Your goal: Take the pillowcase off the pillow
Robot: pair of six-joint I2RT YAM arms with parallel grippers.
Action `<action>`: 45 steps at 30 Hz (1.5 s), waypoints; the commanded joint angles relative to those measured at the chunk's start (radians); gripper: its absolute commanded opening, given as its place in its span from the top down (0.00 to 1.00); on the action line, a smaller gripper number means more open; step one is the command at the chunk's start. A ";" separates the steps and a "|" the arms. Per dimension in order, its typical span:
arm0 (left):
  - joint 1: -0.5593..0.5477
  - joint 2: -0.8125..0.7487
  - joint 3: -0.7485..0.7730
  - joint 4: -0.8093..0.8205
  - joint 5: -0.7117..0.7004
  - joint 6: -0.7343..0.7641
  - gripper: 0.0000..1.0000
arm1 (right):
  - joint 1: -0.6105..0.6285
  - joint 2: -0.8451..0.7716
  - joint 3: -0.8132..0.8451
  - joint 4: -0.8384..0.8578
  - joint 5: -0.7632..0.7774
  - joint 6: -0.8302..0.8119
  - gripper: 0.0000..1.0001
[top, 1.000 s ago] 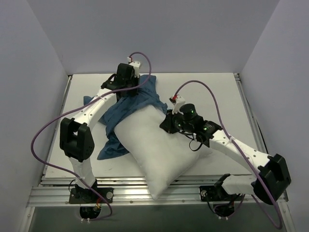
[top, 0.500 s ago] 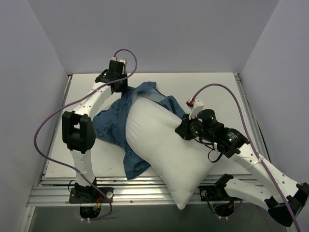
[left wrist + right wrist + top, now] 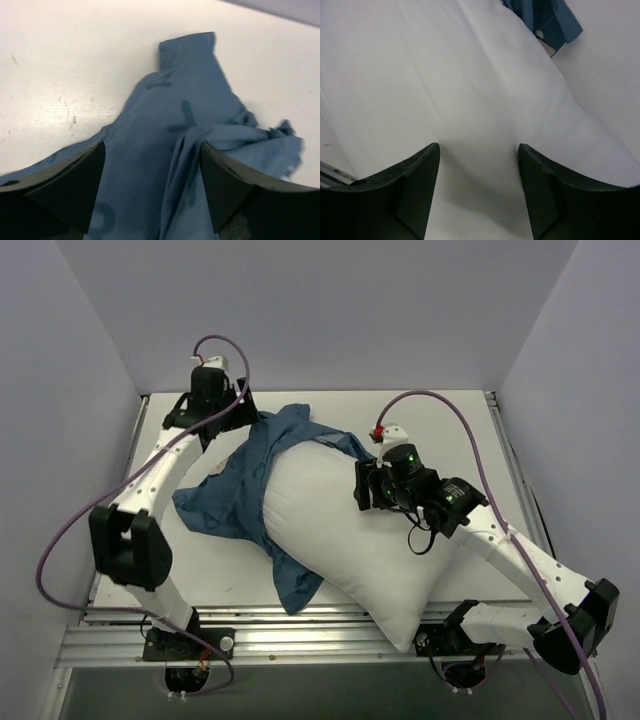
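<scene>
Left arm: reaches from the near-left corner of the worktop along its left edge, up to the far-left corner.
Left jaws: wide apart, holding nothing. In the left wrist view the two dark fingers stand on either side of a rumpled fold of blue cloth that lies loose on the worktop below them.
Pillowcase: blue with darker printed marks, spread in a crumpled heap over the left half of the worktop. It runs from near the far-left corner to a tail hanging towards the near edge. Its far part laps round the far end of the pillow and down that cushion's left side.
Pillow: plain white and plump, lying slantwise across the middle of the worktop. Most of it is bare, and its near corner pokes out over the near edge, right of centre.
Right jaws: parted, nothing pinched between them. In the right wrist view the fingers sit just above the white pillow; whether they touch it, I cannot tell.
Right arm: comes in from the near-right corner, its wrist over the pillow's right side.
</scene>
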 commanded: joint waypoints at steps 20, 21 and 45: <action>-0.047 -1.024 -0.850 0.006 0.053 -0.155 0.08 | 0.351 0.283 0.193 0.121 0.187 -0.334 0.00; -0.048 -1.042 -0.866 0.014 0.057 -0.164 0.08 | 0.356 0.318 0.189 0.141 0.187 -0.340 0.00; -0.212 -0.858 -1.000 0.236 0.024 -0.287 0.12 | 0.219 0.384 0.190 0.201 0.050 -0.319 1.00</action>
